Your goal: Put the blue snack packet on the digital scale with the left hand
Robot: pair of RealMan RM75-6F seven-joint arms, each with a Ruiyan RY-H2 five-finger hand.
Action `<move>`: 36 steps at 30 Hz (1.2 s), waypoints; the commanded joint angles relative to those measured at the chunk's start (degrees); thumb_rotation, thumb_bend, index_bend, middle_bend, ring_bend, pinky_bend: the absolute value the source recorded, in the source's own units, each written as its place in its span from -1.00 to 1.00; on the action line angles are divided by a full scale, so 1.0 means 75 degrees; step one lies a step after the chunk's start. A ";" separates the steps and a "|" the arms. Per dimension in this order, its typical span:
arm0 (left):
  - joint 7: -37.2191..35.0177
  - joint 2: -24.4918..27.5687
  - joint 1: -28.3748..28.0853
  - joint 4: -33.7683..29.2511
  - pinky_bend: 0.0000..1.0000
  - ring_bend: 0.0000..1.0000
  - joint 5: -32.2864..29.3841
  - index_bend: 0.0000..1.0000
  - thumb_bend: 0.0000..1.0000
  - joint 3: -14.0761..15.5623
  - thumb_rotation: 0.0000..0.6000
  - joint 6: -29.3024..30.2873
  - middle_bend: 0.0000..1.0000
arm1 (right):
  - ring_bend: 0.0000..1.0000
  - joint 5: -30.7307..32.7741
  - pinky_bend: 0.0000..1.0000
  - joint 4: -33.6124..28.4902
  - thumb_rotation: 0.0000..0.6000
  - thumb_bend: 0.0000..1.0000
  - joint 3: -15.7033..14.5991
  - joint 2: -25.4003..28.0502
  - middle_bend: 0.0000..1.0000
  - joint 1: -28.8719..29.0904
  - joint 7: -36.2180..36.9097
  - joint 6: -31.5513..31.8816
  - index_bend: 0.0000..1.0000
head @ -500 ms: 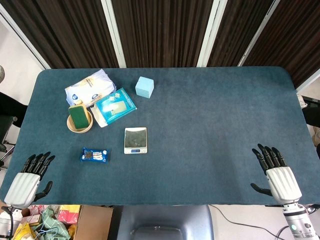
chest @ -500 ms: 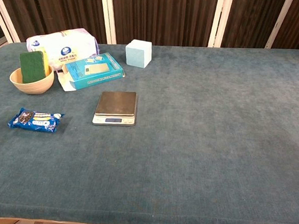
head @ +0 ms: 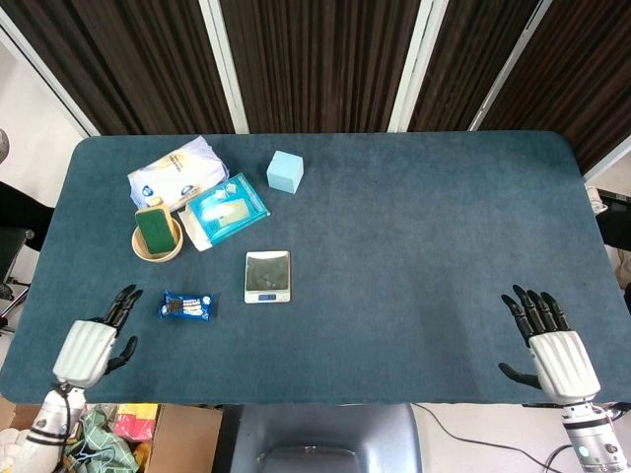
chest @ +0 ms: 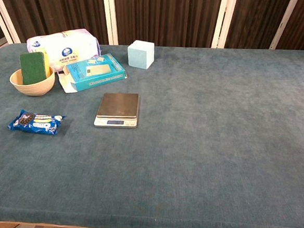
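Observation:
The blue snack packet (head: 187, 306) (chest: 35, 122) lies flat on the table, left of the digital scale (head: 268, 276) (chest: 118, 109), whose steel plate is bare. In the head view my left hand (head: 93, 342) is open over the table's near left edge, fingers apart and pointing toward the packet, a short way to its lower left and not touching it. My right hand (head: 554, 350) is open at the near right edge, far from both. The chest view shows only a dark fingertip of my left hand, at its left edge.
Behind the packet stands a beige bowl (head: 157, 246) holding a green sponge (head: 154, 226). A teal box (head: 227, 209), a white wipes pack (head: 177, 171) and a pale blue cube (head: 285, 171) sit at the back left. Blue cloth covers the table (head: 424, 246).
My left hand has moved right and forward, from over the table's near left corner to over its near edge, closer to the packet. The right hand has barely shifted.

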 commanded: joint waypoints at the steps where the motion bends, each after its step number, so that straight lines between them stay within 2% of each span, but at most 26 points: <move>1: 0.0537 -0.0764 -0.0696 0.0673 0.89 0.73 -0.0484 -0.90 -0.15 -0.0237 1.00 -0.1226 -0.81 | -1.00 0.0079 -1.00 -0.0002 1.00 -0.65 0.0040 -0.0001 -1.00 -0.0026 -0.0047 0.0020 -1.00; 8: 0.1822 -0.1681 -0.1085 0.1538 0.94 0.77 -0.1018 -0.86 -0.20 -0.0337 1.00 -0.1914 -0.82 | -1.00 0.0280 -1.00 -0.0054 1.00 -0.65 0.0106 -0.0010 -1.00 -0.0067 -0.0180 -0.0002 -1.00; 15: 0.1943 -0.2090 -0.1236 0.2106 0.94 0.77 -0.1415 -0.80 -0.20 -0.0448 1.00 -0.2110 -0.73 | -1.00 0.0232 -1.00 -0.0118 1.00 -0.65 0.0022 0.0122 -1.00 -0.0053 -0.0016 -0.0117 -1.00; 18: 0.1867 -0.2203 -0.1304 0.2350 0.94 0.78 -0.1527 -0.63 -0.20 -0.0489 1.00 -0.2170 -0.64 | -1.00 0.0202 -1.00 -0.0127 1.00 -0.65 -0.0004 0.0146 -1.00 -0.0055 0.0018 -0.0131 -1.00; 20: 0.1752 -0.2279 -0.1334 0.2475 0.95 0.79 -0.1541 -0.46 -0.20 -0.0515 1.00 -0.2103 -0.51 | -1.00 0.0184 -1.00 -0.0130 1.00 -0.65 -0.0015 0.0152 -1.00 -0.0051 0.0028 -0.0143 -1.00; 25: 0.1418 -0.2435 -0.1367 0.2674 1.00 0.85 -0.1392 0.07 -0.20 -0.0520 1.00 -0.1716 0.02 | -1.00 0.0192 -1.00 -0.0134 1.00 -0.65 -0.0022 0.0135 -1.00 -0.0028 -0.0004 -0.0210 -1.00; 30: 0.1175 -0.2540 -0.1424 0.2652 1.00 0.93 -0.1320 0.22 -0.20 -0.0580 1.00 -0.1416 0.20 | -1.00 0.0176 -1.00 -0.0154 1.00 -0.65 -0.0047 0.0146 -1.00 -0.0011 0.0001 -0.0268 -1.00; 36: 0.1332 -0.2579 -0.1629 0.2083 1.00 0.98 -0.1510 0.25 -0.20 -0.0906 1.00 -0.1316 0.24 | -1.00 0.0195 -1.00 -0.0159 1.00 -0.65 -0.0044 0.0158 -1.00 0.0000 0.0029 -0.0299 -1.00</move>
